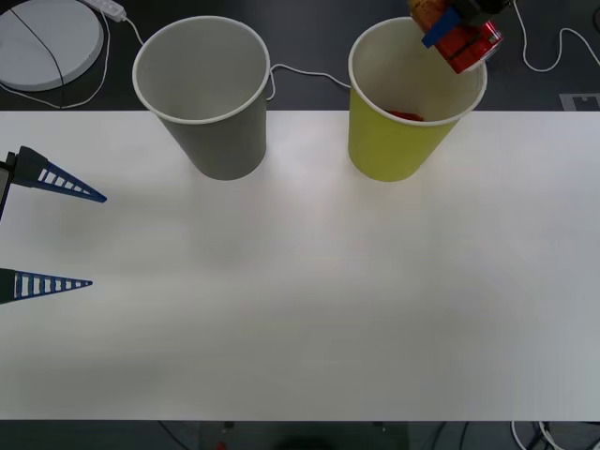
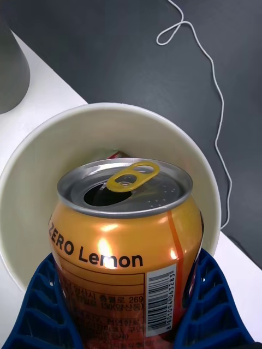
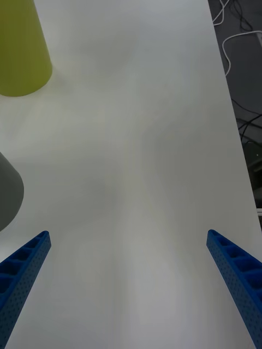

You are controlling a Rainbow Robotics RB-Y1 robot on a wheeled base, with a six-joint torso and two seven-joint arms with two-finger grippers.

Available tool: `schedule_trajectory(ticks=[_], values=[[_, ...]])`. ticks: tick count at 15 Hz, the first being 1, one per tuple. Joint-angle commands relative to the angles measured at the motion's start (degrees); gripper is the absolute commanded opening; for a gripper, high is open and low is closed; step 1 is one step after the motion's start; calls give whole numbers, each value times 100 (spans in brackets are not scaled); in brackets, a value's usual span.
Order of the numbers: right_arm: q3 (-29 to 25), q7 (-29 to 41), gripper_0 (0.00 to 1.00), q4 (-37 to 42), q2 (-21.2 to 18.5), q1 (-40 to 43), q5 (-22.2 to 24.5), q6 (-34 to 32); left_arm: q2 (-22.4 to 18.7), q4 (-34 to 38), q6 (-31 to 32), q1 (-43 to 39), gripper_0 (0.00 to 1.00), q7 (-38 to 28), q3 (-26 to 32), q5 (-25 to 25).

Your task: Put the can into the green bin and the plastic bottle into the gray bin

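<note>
Above the green bin's far rim, the right gripper's fingers clamp the tilted can, its opened top facing upward; the left gripper waits wide open over the counter.

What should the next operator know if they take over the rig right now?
Right gripper: jaws shut on the can, held tilted above the mouth of the green bin, not yet released.
Left gripper: jaws open, idle over the table at the robot's left.
Green bin: something red already lies inside; I cannot tell what.
Gray bin: stands left of the green one; its visible inside looks bare.
Left to do: release the can.
</note>
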State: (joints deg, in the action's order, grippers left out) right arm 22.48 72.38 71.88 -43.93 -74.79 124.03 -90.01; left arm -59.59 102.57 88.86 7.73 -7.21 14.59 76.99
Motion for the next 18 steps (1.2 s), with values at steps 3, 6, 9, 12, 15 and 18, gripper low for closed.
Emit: schedule_trajectory(ticks=[3,6,9,12,15,18], values=[[19,-497,70,-52,60,-45,25,1,0,0,0,0,100,0,0,0],[19,-708,100,-52,43,-45,-63,1,0,0,0,0,100,0,0,0],[19,-769,100,-43,-186,-36,-564,1,0,0,0,0,100,0,0,0],[-359,-1191,100,-34,-502,210,-1276,1,0,0,0,0,100,0,0,0],[-798,-1973,100,54,-792,483,-1856,1,0,0,0,0,100,0,0,0],[-1264,-2791,100,89,-1021,843,-2454,1,0,0,0,0,100,0,0,0]])
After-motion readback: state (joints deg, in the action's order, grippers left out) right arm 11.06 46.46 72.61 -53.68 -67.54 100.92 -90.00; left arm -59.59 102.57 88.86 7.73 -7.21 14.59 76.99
